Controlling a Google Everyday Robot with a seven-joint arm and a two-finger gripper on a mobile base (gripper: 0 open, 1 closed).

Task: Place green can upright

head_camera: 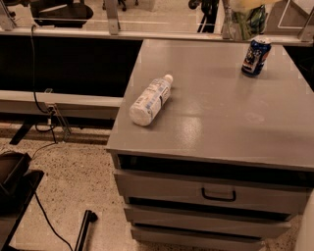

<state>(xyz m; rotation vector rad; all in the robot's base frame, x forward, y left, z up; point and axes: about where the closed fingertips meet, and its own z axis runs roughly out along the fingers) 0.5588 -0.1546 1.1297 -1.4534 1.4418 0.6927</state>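
Observation:
The green can (249, 23) is shiny and wrinkled. It hangs at the top edge of the camera view, above the far right part of the grey cabinet top (221, 112). My gripper (248, 7) is part open around it; only its pale yellowish lower part shows, the rest is cut off by the top edge. The can is lifted off the surface, up and slightly left of the dark-blue can (255, 55).
The dark-blue can stands upright at the far right of the cabinet top. A white plastic bottle (149, 100) lies on its side near the left edge. Drawers (218, 193) are below the top. A metal rail (147, 34) runs behind, cables (41, 108) at the left.

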